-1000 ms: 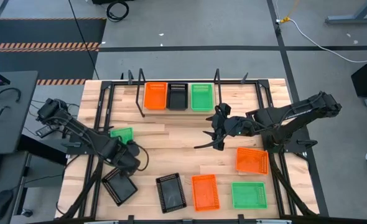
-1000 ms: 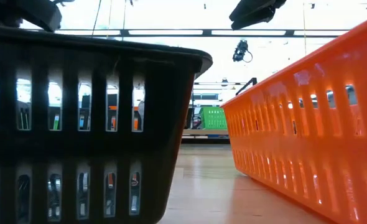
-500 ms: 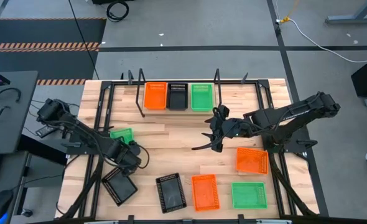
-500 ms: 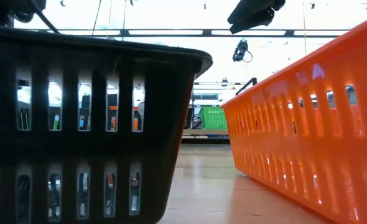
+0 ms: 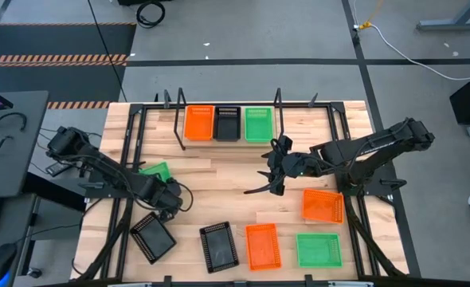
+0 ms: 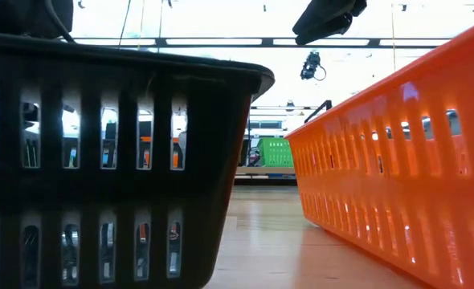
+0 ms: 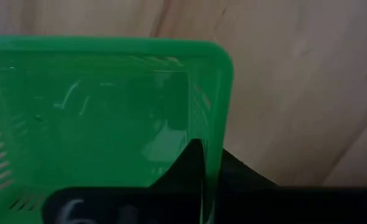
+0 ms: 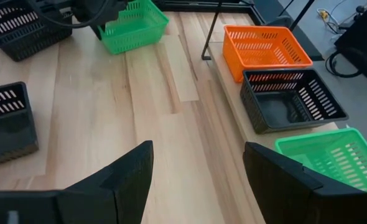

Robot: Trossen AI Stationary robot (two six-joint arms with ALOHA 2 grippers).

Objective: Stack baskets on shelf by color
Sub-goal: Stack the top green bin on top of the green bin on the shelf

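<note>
The left gripper [image 5: 165, 189] is clamped on the rim of an empty green basket [image 5: 156, 171] near the table's [image 5: 219, 187] left edge. The right gripper [image 5: 276, 169] hovers mid-table, fingers apart. All the baskets are empty.

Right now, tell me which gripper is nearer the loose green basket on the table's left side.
Left. The left gripper is shut on the rim of the green basket. The right gripper hangs open over mid-table, well off to the basket's right.
</note>
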